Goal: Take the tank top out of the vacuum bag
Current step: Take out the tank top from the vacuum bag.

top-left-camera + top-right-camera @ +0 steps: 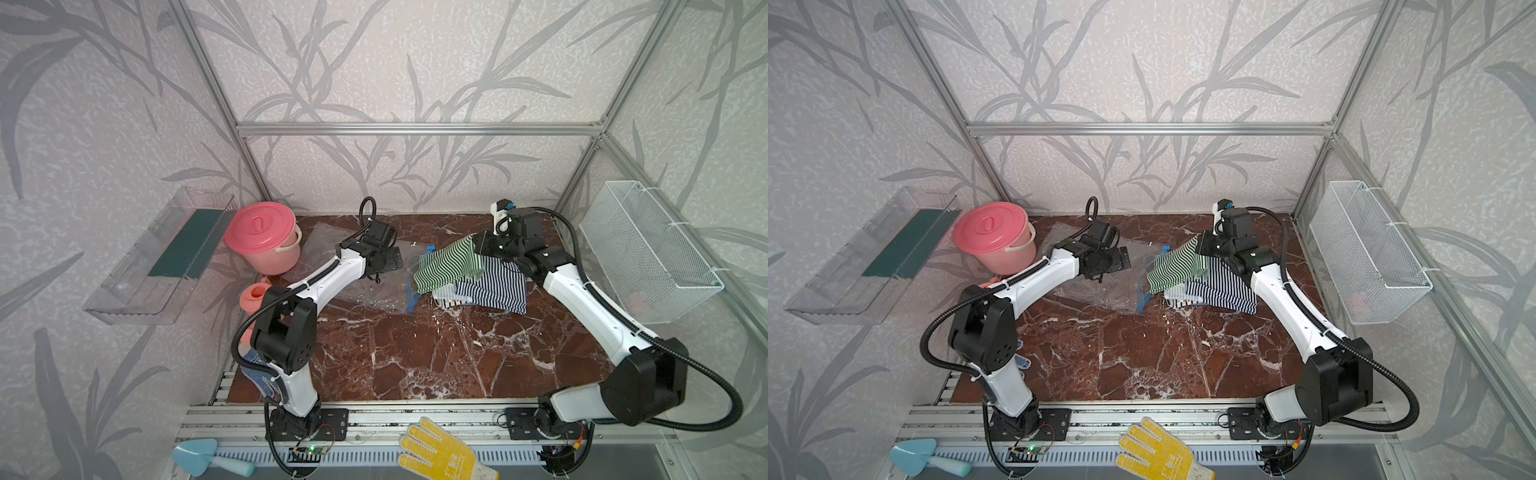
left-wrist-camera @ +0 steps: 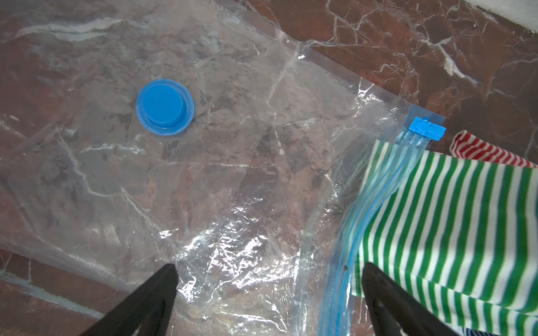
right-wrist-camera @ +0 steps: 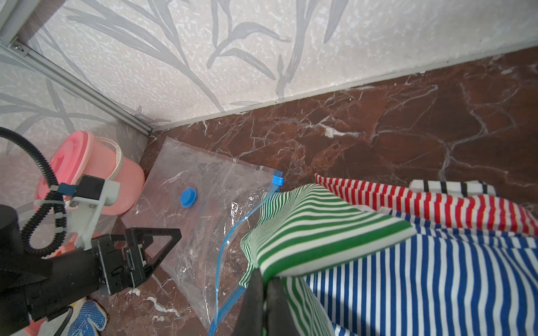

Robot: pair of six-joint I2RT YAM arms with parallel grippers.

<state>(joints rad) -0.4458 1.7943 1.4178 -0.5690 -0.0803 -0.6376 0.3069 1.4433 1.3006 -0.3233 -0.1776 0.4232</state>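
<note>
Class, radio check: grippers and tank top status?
Left gripper open over clear plastic vacuum bag. Right gripper shut on green-and-white striped tank top, lifted. Blue-and-white striped garment beneath.

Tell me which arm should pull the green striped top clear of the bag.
Right. The right claw is shut on the green striped tank top at the mouth of the vacuum bag; the left claw hangs open above the bag, holding nothing.

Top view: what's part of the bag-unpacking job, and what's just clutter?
Job: bag; green top; right end effector, shut on the green top; left end effector, open over the bag.

Lying about: bucket; yellow glove; blue glove; trowel; basket; tray; blue-striped top; red-striped top.
</note>
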